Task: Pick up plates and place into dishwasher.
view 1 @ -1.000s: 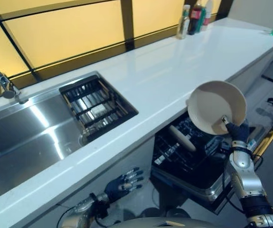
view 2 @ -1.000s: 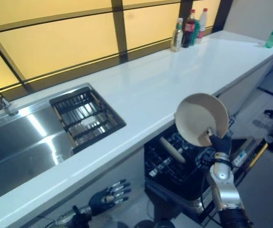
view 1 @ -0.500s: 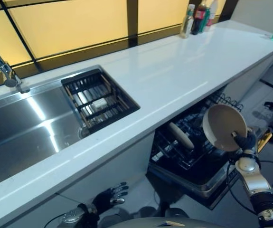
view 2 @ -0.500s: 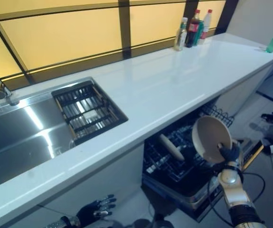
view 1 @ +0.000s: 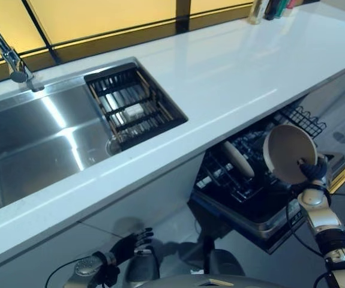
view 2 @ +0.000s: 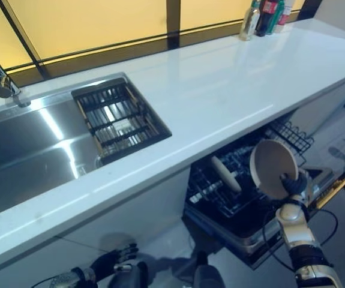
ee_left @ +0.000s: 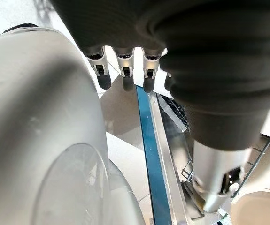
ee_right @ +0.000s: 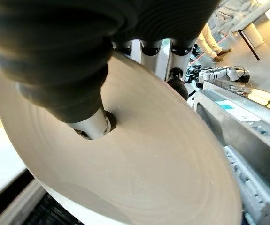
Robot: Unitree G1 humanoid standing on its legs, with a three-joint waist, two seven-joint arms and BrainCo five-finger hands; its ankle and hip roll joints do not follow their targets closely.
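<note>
A beige plate point(view 1: 288, 152) stands almost on edge just above the pulled-out dishwasher rack point(view 1: 220, 183) under the counter. My right hand point(view 1: 312, 172) is shut on the plate's lower right rim. In the right wrist view the thumb point(ee_right: 93, 124) presses the plate's face point(ee_right: 144, 164) and the fingers point(ee_right: 177, 78) reach behind the rim. Another pale plate point(view 1: 238, 159) stands in the rack to the left of the held one. My left hand point(view 1: 129, 245) hangs low by the cabinet front, fingers point(ee_left: 123, 78) straight, holding nothing.
A white counter point(view 1: 232, 84) runs above the dishwasher. A steel sink point(view 1: 34, 150) holds a black drain basket point(view 1: 133, 114), with a faucet point(view 1: 10, 57) behind. Bottles point(view 2: 268, 11) stand at the counter's far end. A person's legs point(ee_right: 211, 40) show beyond the plate.
The right hand has lowered the plate from counter height down to just over the dishwasher rack. The camera has tipped downward. The left hand hangs lower.
</note>
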